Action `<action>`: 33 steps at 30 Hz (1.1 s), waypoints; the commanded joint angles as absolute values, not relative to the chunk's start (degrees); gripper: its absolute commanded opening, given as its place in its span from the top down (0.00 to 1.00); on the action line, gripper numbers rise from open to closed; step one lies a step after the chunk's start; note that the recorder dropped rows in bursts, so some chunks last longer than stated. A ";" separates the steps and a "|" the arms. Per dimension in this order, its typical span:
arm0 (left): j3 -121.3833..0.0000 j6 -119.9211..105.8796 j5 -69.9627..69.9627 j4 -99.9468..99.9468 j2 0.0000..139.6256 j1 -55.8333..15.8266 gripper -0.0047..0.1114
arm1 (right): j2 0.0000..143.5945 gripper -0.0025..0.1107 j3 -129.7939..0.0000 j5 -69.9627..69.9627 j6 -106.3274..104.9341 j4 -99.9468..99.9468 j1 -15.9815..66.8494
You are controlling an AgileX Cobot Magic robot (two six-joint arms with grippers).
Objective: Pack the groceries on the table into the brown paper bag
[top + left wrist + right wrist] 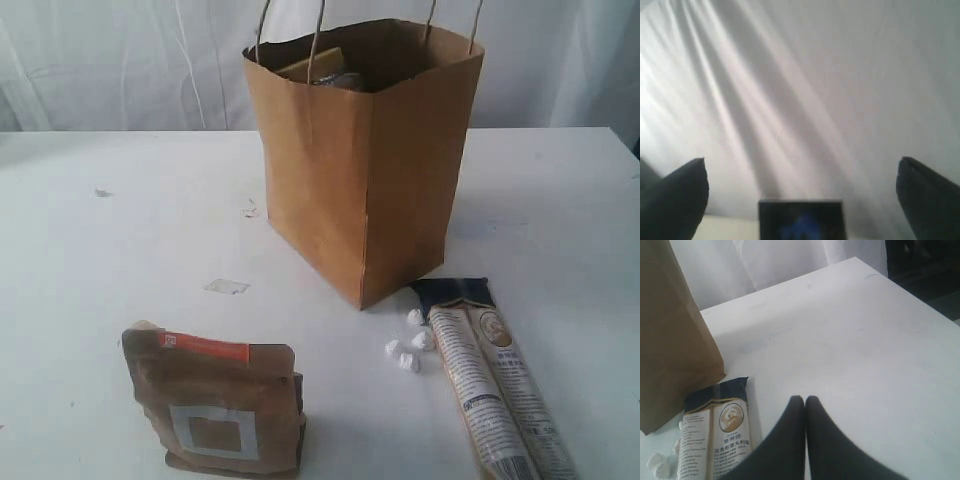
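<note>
Bag (365,170) stands mid-table, its load mostly hidden: just a tan edge and something shiny at the rim. Packet (495,390) lies just beside it, cut off below. Pouch (215,405) stands upright, front left. Left gripper (802,160) spread wide, seeing mostly white curtain (790,100). Right gripper (805,399) pressed together, empty, over the speckled white table (120,250).

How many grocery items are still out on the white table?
2. The brown pouch with orange strip stands front left in the exterior view; the long beige printed packet lies front right, by the tall brown paper bag. The bag may hide others behind it.
</note>
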State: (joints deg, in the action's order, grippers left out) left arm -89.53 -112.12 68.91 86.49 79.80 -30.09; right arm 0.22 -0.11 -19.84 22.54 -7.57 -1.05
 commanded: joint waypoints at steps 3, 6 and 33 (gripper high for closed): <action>-72.14 -121.48 63.45 99.95 78.10 -12.20 0.06 | 0.00 0.98 0.00 -19.60 22.72 -7.66 -1.40; -63.06 -121.48 55.04 99.95 77.41 -10.04 0.07 | 0.00 0.98 0.00 -19.60 22.72 -7.66 -1.40; -47.87 -107.53 37.83 92.71 67.44 -4.38 0.96 | 0.00 0.98 0.00 -19.60 22.72 -7.66 -1.40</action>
